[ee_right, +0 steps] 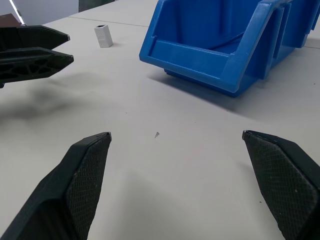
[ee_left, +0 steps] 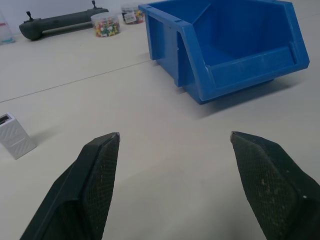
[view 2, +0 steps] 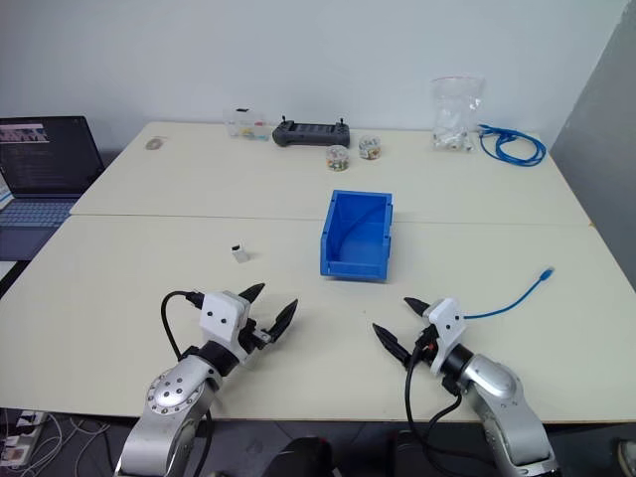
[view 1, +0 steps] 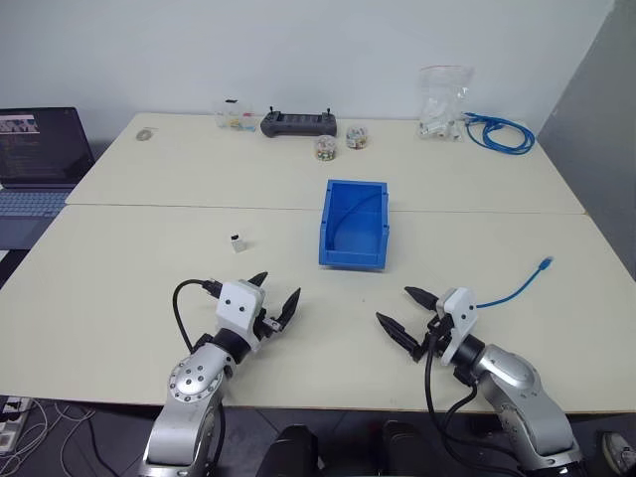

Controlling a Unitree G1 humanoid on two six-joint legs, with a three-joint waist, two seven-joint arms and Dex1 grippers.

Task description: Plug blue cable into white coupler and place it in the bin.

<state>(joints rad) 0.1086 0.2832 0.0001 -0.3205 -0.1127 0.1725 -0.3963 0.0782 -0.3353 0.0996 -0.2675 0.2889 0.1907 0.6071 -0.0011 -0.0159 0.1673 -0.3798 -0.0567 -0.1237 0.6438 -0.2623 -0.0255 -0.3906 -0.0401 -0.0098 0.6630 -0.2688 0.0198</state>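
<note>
The blue bin stands open-topped at the middle of the table, with a thin curved strand lying inside it. The tiny white coupler stands to its left, apart from everything; it shows too in the left wrist view. The light-blue cable lies on the table at the right, its plug end pointing away, running back toward my right arm. My left gripper hovers open and empty near the front edge, short of the coupler. My right gripper is open and empty too, in front of the bin and left of the cable.
A laptop sits at the far left. Along the back are a black controller, two small jars, a clear bag of white parts and a coiled blue cable bundle. Both grippers face each other.
</note>
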